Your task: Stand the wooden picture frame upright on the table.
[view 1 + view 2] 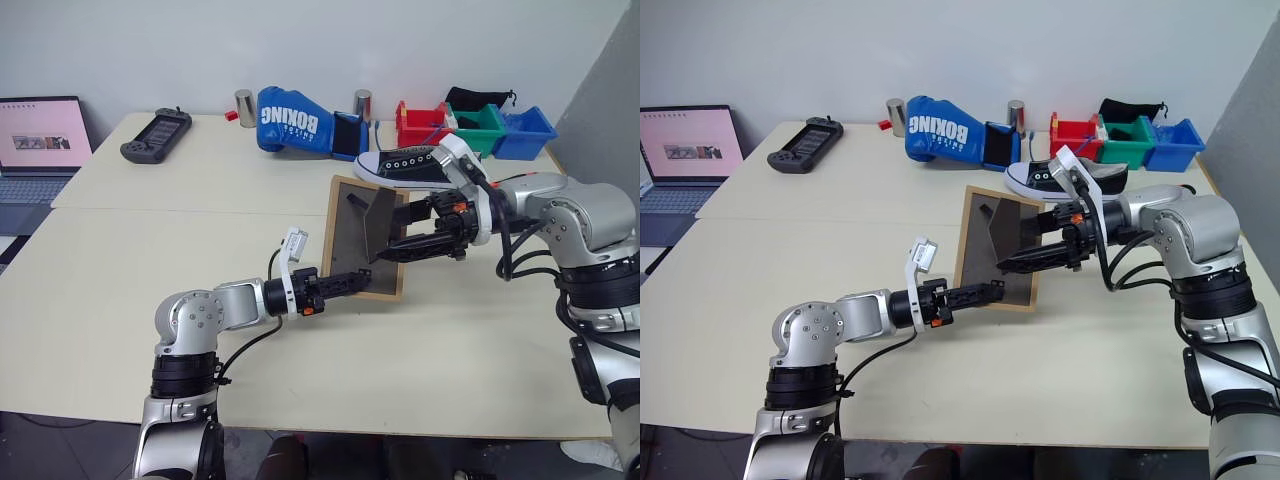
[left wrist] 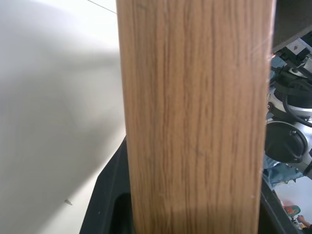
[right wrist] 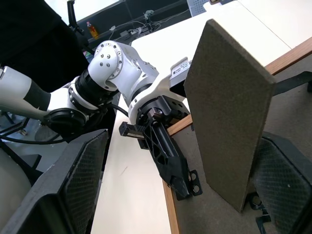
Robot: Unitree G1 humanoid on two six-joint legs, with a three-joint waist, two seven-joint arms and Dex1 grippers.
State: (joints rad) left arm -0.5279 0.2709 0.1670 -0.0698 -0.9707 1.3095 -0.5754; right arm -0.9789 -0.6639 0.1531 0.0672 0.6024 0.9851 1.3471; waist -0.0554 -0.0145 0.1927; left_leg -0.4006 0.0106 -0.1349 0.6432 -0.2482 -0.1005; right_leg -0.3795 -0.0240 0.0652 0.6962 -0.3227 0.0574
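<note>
left gripper (image 1: 975, 294) clamps the near-left edge of the wooden picture frame (image 1: 985, 262), holding it raised over the table (image 1: 790, 260) mid-scene, dark back toward the robot; likely steadying it so the stand can be worked. right gripper (image 1: 1025, 262) has its fingers spread wide on either side of the fold-out stand (image 3: 229, 107), gripping nothing. far edge: one boxing glove (image 1: 940, 125), one sneaker (image 1: 1070, 178), one handheld console (image 1: 805, 145), two metal cups, three bins. laptop (image 1: 685, 160) far left.

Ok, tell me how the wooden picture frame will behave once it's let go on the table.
The wooden picture frame looks rigid, likely light. With its fold-out stand swung open, it may stay up; narrow base, so a nudge could tip it.
</note>
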